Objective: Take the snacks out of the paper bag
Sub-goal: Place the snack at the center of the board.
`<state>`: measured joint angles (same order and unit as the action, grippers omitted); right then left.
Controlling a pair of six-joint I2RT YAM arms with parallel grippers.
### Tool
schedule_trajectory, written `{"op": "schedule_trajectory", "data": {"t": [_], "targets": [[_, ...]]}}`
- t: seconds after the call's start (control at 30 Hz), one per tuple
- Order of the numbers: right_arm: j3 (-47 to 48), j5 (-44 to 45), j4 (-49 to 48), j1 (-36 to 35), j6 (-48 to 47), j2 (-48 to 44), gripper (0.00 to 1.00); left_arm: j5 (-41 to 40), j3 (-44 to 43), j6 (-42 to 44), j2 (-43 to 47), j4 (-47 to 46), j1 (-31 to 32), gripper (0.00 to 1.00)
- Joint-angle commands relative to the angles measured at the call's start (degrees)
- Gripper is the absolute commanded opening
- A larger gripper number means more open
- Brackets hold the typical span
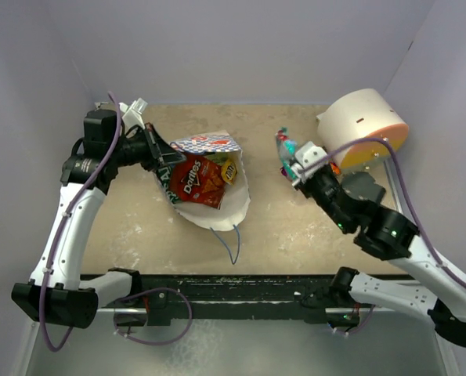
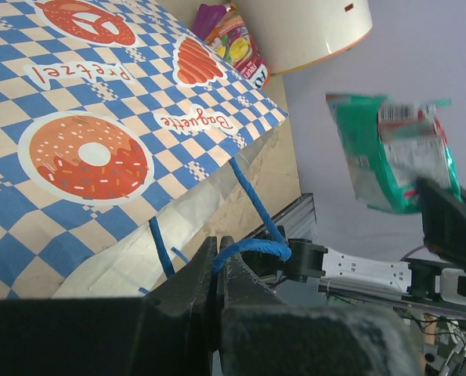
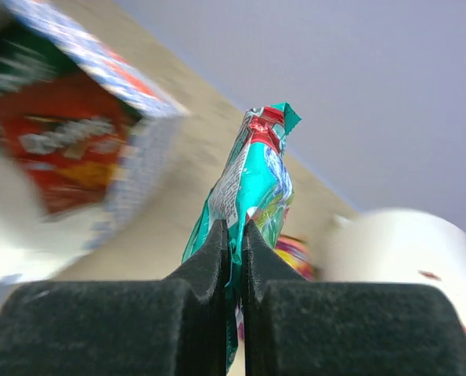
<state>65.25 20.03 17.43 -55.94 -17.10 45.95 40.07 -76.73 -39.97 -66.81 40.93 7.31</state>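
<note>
Nearest the arm bases, a loose thin blue string handle (image 1: 229, 244) trails from the large cream paper bag (image 1: 239, 205), which rests on the beige tabletop (image 1: 139, 227) with its mouth open toward the overhead camera. Inside it lie a red Doritos chip bag (image 1: 195, 180), a green-and-brown chip bag (image 1: 164, 168) and a small yellow-orange packet (image 1: 229, 169). At the bag's left rim the left gripper (image 2: 219, 254) has its fingers pressed together on the bag's other blue string handle (image 2: 252, 248). Right of the bag, apart from it, the right gripper (image 3: 233, 235) pinches a shiny teal candy packet (image 3: 256, 172) clear of the table. Farthest stands a cream cylinder with an orange face (image 1: 362, 125), a pink-and-purple candy bag (image 2: 233, 39) just beside it.
</note>
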Motion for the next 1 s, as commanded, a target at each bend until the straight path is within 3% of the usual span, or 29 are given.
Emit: {"op": "schedule_trajectory", "data": {"t": [0.0,0.2,0.43,0.77,0.97], "targets": [[1.9,14.8,-2.9,8.8,-13.0,11.9,0.00,-0.3,0.5,-1.3,2.6,-2.1,0.2,0.00],[9.1,15.6,-5.3,18.6,-18.9,29.7,0.00,-0.7,0.9,-2.0,4.4,-1.0,0.2,0.00],[8.4,14.1,-13.9,24.5,-28.5,41.2,0.00,-0.7,0.5,-2.0,5.1,-0.4,0.2,0.00],[4.7,10.4,-16.1,25.7,-36.9,42.6,0.00,-0.1,-0.4,-1.4,4.6,0.6,0.2,0.00],[-3.0,-3.7,-15.8,29.9,-45.0,37.5,0.00,0.7,-0.7,-0.7,3.6,0.6,0.2,0.00]]}}
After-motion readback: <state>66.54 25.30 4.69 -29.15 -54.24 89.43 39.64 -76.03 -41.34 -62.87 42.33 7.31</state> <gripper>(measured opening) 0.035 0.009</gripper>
